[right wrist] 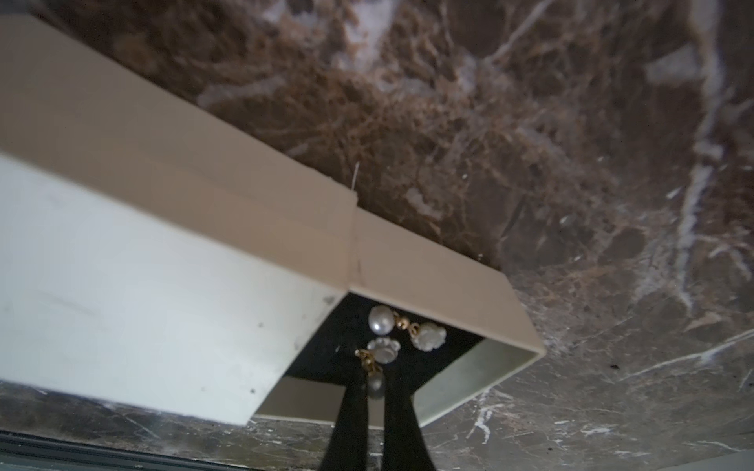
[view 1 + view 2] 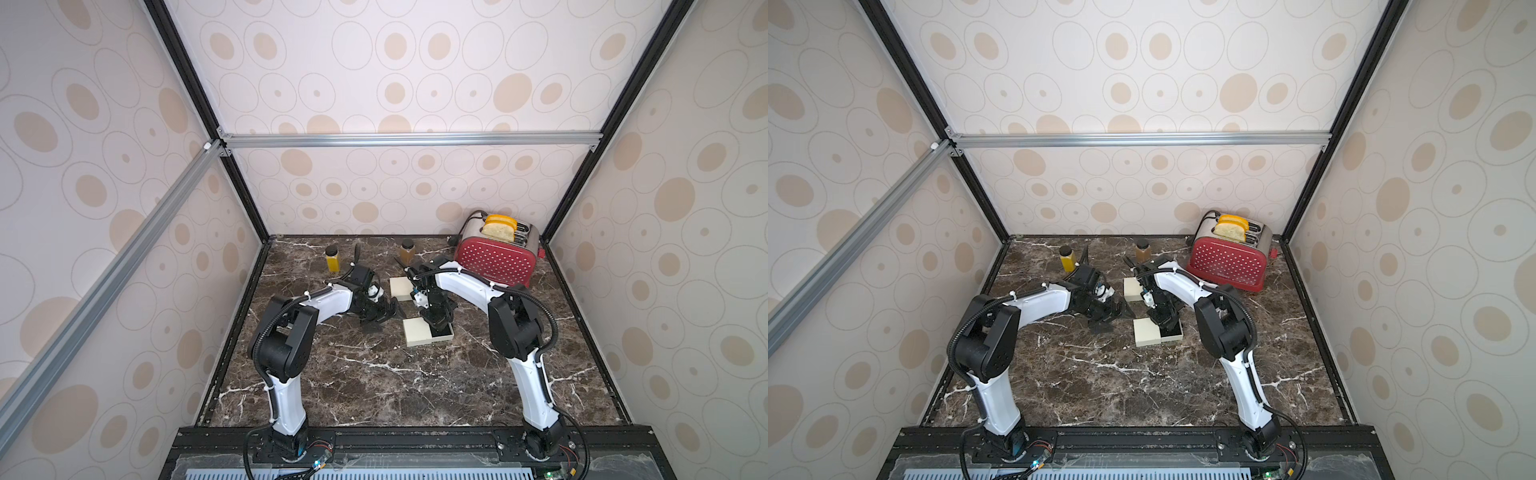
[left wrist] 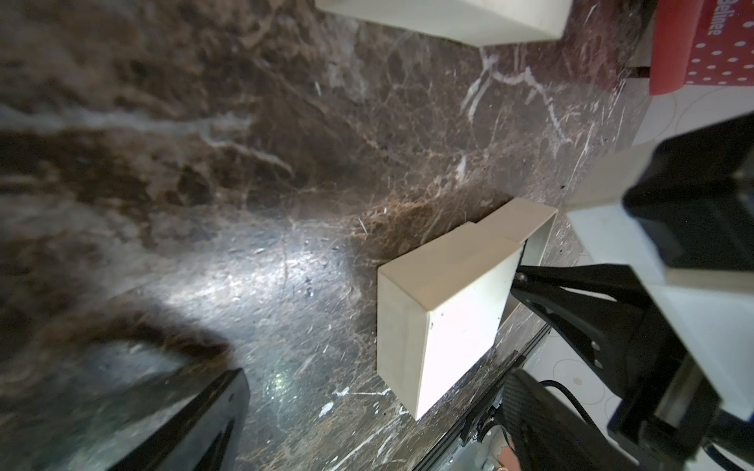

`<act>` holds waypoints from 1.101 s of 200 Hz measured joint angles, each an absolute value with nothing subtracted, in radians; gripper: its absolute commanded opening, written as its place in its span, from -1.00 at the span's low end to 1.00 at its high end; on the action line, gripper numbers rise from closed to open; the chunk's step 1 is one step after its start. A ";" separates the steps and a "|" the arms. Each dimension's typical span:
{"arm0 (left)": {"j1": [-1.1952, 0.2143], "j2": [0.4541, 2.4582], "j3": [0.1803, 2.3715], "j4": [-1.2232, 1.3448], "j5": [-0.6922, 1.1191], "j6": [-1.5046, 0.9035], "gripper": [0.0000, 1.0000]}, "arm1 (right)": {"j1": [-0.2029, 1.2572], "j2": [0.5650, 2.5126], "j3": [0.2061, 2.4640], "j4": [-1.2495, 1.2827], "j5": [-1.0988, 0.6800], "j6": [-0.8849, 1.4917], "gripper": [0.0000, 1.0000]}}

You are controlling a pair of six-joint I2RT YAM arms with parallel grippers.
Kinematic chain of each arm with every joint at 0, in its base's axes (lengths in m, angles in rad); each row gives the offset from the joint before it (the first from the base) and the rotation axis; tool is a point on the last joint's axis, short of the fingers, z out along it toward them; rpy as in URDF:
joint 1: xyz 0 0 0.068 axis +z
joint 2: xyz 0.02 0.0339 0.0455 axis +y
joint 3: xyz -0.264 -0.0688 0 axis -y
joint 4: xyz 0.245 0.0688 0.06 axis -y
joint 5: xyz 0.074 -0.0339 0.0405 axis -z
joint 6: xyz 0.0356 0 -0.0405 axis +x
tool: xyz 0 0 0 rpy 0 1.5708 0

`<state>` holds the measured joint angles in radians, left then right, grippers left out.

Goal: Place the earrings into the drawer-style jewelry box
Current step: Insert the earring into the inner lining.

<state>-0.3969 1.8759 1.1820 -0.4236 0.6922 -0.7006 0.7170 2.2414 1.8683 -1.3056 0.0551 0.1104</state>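
The cream drawer-style jewelry box (image 2: 417, 334) lies mid-table, its black-lined drawer (image 2: 444, 331) pulled out to the right. My right gripper (image 2: 437, 326) points straight down into the drawer. In the right wrist view it (image 1: 375, 387) is shut on the pearl end of one earring (image 1: 382, 351), whose white flower rests on the lining. A second pearl-and-flower earring (image 1: 427, 335) lies loose in the drawer beside it. My left gripper (image 2: 392, 309) hangs open and empty just left of the box; both fingers show in the left wrist view, with the box (image 3: 440, 318) ahead of them.
A second cream box (image 2: 401, 286) sits just behind the jewelry box. A red toaster (image 2: 496, 259) holding bread stands at the back right. A yellow jar (image 2: 333, 258) and a brown jar (image 2: 408, 251) stand along the back. Walls enclose the marble table (image 2: 374, 386).
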 measured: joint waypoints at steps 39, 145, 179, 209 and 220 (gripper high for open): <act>-0.397 1.874 1.182 -0.424 0.694 -0.701 0.98 | 0.717 2.255 1.881 -1.319 0.061 0.117 -1.00; -0.397 1.870 1.167 -0.415 0.701 -0.701 0.98 | 0.746 2.307 1.939 -1.320 0.035 0.152 -1.00; -0.397 1.860 1.165 -0.408 0.707 -0.701 0.98 | 0.746 2.307 1.938 -1.316 0.033 0.168 -1.00; -0.397 1.859 1.163 -0.405 0.711 -0.701 0.98 | 0.746 2.307 1.938 -1.314 0.031 0.183 -0.95; -0.397 1.859 1.162 -0.405 0.712 -0.701 0.98 | 0.746 2.307 1.938 -1.314 0.029 0.186 -0.86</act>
<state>-0.3973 1.8587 1.1618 -0.4046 0.7124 -0.7010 0.7464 2.3070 1.9385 -1.3140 0.0288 0.1856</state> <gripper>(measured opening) 0.992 0.083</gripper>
